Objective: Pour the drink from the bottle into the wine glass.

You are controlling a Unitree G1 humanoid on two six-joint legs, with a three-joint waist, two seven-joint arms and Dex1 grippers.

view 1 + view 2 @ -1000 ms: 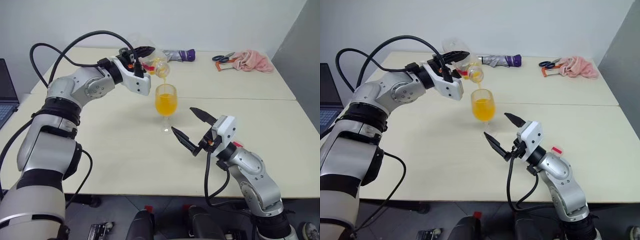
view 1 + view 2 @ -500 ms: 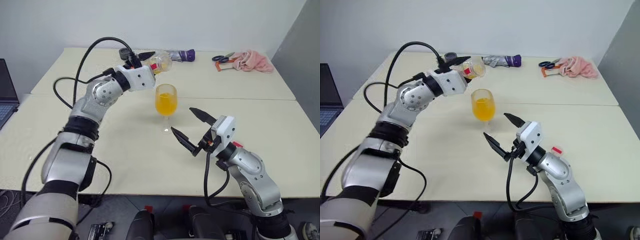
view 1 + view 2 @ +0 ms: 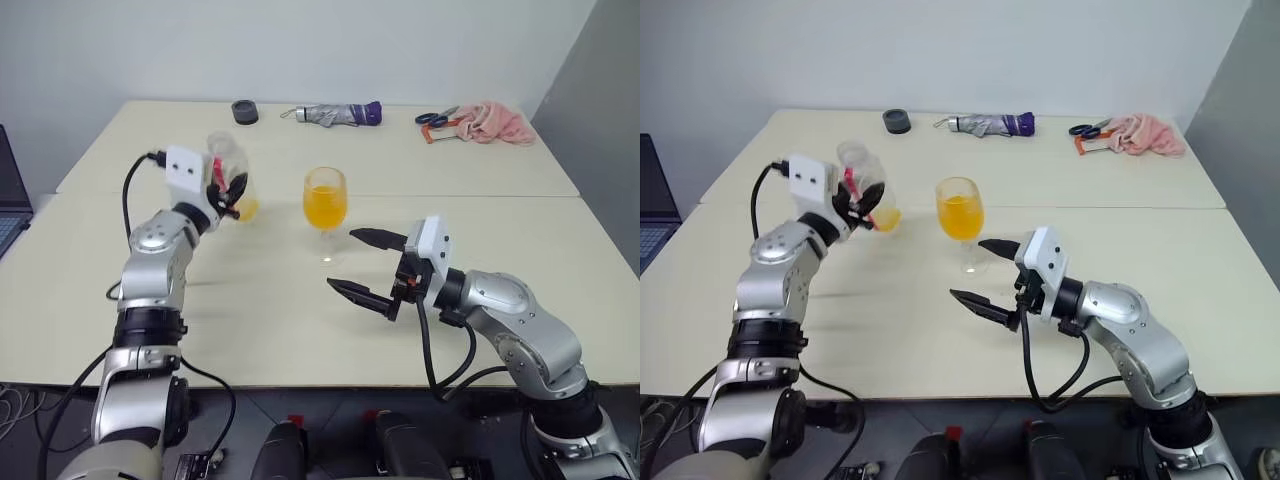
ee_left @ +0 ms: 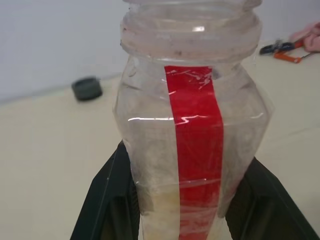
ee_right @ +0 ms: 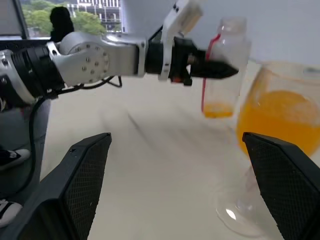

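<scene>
The wine glass (image 3: pixel 325 198) stands mid-table, its bowl more than half full of the orange drink (image 3: pixel 960 216). To its left, my left gripper (image 3: pixel 232 190) is shut on the bottle (image 3: pixel 228 172), which is upright and uncapped, with a little orange left in its base. Close up, the bottle's red strip (image 4: pixel 195 145) shows between the black fingers (image 4: pixel 107 195). I cannot tell whether the bottle touches the table. My right gripper (image 3: pixel 341 260) is open and empty, just in front and to the right of the glass's foot. It faces the glass (image 5: pixel 280 125) and the bottle (image 5: pixel 225 65).
At the back of the table lie a dark round lid (image 3: pixel 244 111), a folded umbrella (image 3: pixel 335 114), scissors (image 3: pixel 435 118) and a pink cloth (image 3: pixel 490 122). A laptop (image 3: pixel 5 195) sits at the far left edge. A seam runs across the table behind the glass.
The left arm has swung the bottle from tilted over the glass to upright, lower and left of it, ending the pour. The right gripper has turned slightly. The camera view has shifted.
</scene>
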